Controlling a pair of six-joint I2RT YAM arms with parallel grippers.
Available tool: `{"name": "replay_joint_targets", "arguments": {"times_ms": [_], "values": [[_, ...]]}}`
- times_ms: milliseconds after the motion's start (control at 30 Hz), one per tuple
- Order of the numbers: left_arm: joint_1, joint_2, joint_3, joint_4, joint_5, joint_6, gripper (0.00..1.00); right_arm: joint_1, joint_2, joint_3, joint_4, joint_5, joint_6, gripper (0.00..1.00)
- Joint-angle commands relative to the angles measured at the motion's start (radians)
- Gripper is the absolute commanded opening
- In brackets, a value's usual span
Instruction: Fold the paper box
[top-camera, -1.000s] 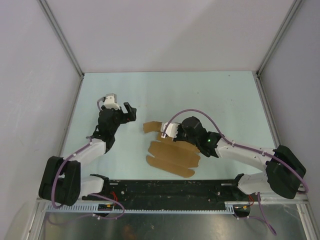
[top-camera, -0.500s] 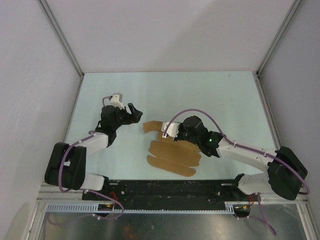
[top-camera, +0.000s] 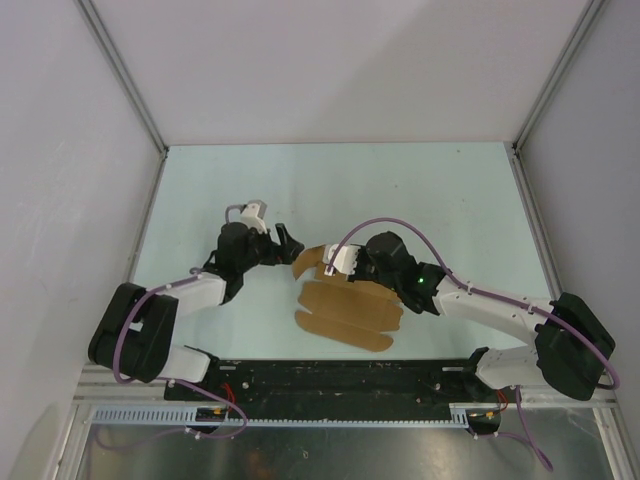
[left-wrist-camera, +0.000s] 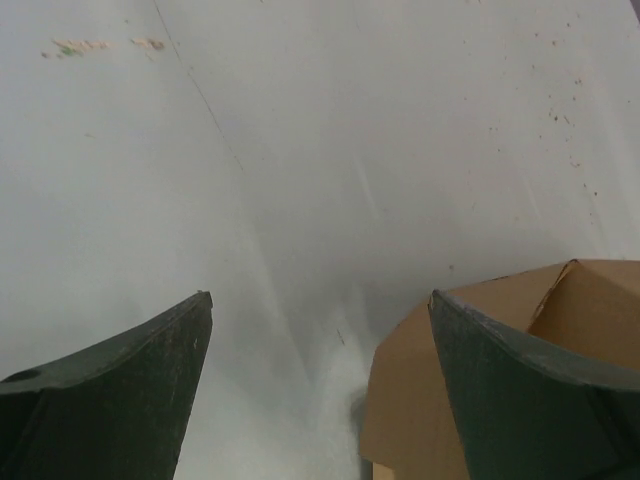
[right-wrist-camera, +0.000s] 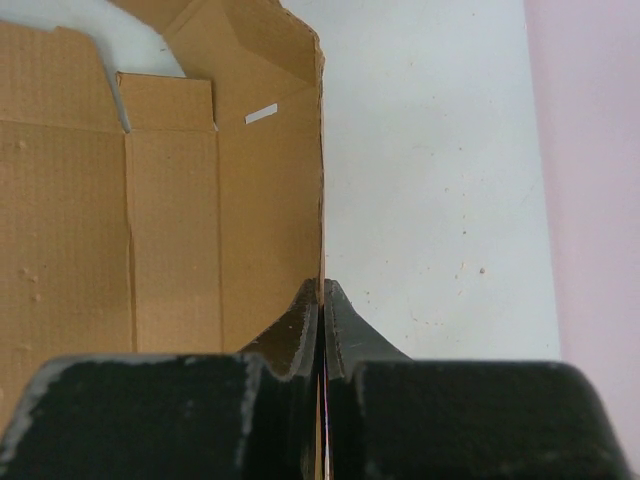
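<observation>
The right jaws are pressed together on the paper box (right-wrist-camera: 170, 200). Their dark fingers (right-wrist-camera: 288, 338) pinch the thin edge of one panel, which runs straight ahead from the tips. To the left of that pinched edge the brown kraft sheet spreads out. It shows straight crease lines, a short narrow slot, a squared notch with the pale surface showing through, and an angled flap at the far end. To the right of the jaws there is only bare bench (left-wrist-camera: 330, 150).

The left jaws stand wide, holding nothing. Their two fingers (left-wrist-camera: 130, 380) are well apart with open surface between them. A cardboard flap with cut-off corners lies at the right-hand finger, partly hidden behind it. Whether it touches that finger I cannot tell.

From above, the box is a flat die-cut sheet with rounded tabs. It lies between the two arms, mostly nearer both pairs of jaws than the bases, and its upper flap is raised close to both.

The bench is pale blue-green, with faint specks and a fine scratch. Plain pale grey walls (top-camera: 330, 70) enclose it, with metal posts (top-camera: 122, 70) at the corners. A black rail (top-camera: 340, 375) runs along the near edge.
</observation>
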Motion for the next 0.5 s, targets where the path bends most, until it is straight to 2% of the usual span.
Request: {"name": "replay_joint_targets", "arguments": {"times_ms": [0,467], "values": [[-0.027,-0.02,-0.03,0.014,0.001,-0.01,0.95,0.007,-0.031,0.002,0.034,0.001,0.012,0.0],[-0.104,-0.071,-0.06,0.007,0.019,0.005,0.94,0.022,-0.013,0.002,0.008,0.019,-0.019,0.0]]}}
